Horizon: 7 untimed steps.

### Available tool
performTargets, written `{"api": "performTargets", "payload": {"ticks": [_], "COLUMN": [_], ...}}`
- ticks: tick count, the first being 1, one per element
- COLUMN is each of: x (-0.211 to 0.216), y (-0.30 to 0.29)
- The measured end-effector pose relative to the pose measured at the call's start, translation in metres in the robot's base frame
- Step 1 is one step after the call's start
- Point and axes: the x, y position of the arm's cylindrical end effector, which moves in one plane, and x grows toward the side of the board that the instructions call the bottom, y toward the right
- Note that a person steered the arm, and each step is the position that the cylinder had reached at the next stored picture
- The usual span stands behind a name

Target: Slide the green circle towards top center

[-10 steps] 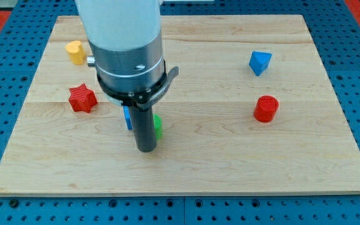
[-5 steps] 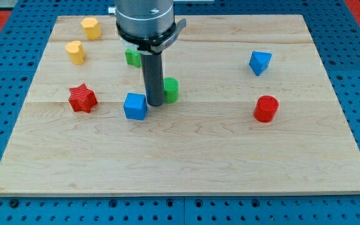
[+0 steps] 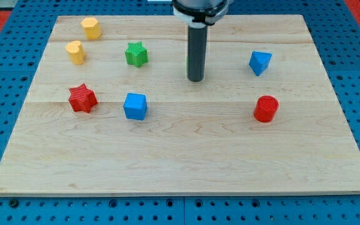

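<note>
Nearest on the wooden surface [image 3: 180,162]: red cylinder [image 3: 266,108], blue cube [image 3: 135,105], red star [image 3: 82,99], all well apart from the work. Farther back, end effector a bare rod, nothing to open, holding nothing. My tip [image 3: 195,80] planted just before the green circle [image 3: 187,67], probably touching, only a sliver showing. Likely light, rigid, easy-sliding. Best pushed low on its near face, centred.

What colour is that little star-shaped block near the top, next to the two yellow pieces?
Green. The star block shows plainly in the camera view, to the right of the yellow blocks.
</note>
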Motion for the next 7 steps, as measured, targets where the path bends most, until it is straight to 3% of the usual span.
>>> {"api": "performTargets", "payload": {"ticks": [5, 7], "x": [-0.127, -0.081], "y": [0.029, 0.031]}}
